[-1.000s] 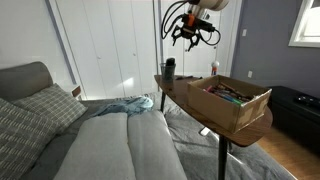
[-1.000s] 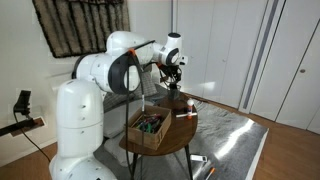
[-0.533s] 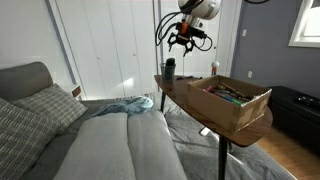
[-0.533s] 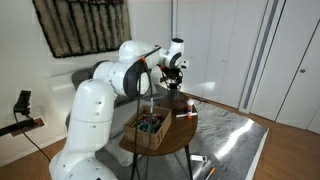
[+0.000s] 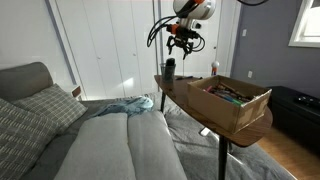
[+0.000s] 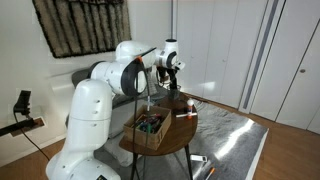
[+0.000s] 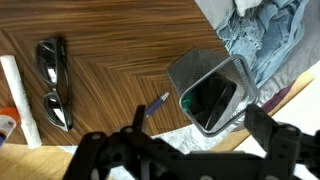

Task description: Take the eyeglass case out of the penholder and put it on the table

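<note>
Case (image 7: 208, 98) sits inside the holder (image 7: 198, 68); in the wrist view only its dark glossy end shows in the holder's mouth. Holder stands upright at the far left edge of the bench (image 7: 110, 50), seen there in an exterior view (image 5: 170, 69). Hand (image 7: 195, 128) is spread, with one finger on either side at the bottom of the wrist view and nothing between them. In an exterior view the hand (image 5: 183, 37) hangs above the holder, a bit right of it and clear of it. In the wrist view a blue pen (image 7: 157, 104) lies just left of the holder, near its base. Folded glasses (image 7: 52, 85) lie well left of the pen, and a white tube (image 7: 10, 90) is at the left edge. Beyond the bench edge, top right in the wrist view, is a crumpled blue-grey cloth (image 7: 255, 35). An open cardboard box (image 5: 238, 106) full of small items takes up the near right part of the bench, well apart from the holder; the box (image 6: 147, 128) also shows in an exterior view. Sofa (image 5: 110, 145) sits left of the bench.
</note>
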You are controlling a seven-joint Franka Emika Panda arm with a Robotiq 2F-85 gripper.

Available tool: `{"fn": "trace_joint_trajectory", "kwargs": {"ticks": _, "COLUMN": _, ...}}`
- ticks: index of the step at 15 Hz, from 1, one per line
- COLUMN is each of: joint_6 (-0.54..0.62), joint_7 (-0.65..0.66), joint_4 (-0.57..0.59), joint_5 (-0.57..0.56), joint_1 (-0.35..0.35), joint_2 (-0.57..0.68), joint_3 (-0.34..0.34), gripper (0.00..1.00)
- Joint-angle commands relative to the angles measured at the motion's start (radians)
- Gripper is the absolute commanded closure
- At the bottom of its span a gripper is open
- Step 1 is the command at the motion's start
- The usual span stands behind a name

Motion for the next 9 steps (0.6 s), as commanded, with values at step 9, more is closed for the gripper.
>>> {"fn": "trace_joint_trajectory", "kwargs": {"ticks": 9, "joint_6": 0.046, "joint_7": 0.451, "joint_4": 0.08, "joint_5": -0.274, "joint_1": 0.107, "joint_2": 0.085, "joint_3": -0.032, "gripper": 0.0}}
